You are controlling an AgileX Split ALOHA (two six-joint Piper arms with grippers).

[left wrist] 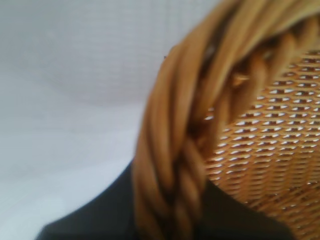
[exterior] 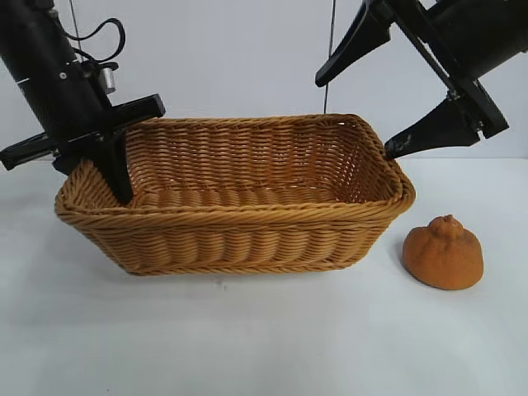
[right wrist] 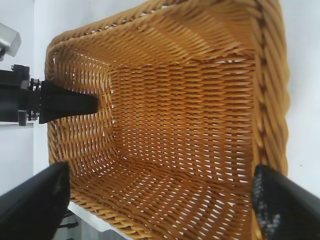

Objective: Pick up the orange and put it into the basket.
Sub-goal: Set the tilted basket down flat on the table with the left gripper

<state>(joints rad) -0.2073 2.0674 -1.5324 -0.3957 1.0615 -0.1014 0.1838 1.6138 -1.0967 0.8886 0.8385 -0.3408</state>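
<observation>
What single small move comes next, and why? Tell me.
Probably swing the open right gripper off the basket and down toward the orange, which sits untouched on the table beside the basket. The left gripper is clamped on the left rim.

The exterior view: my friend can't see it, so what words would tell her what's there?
A large tan woven wicker basket sits empty on a white table, with a lumpy dull-orange fruit on the table beside its right end. The left end effector grips the basket's left rim; the right end effector hangs open above the right end.
</observation>
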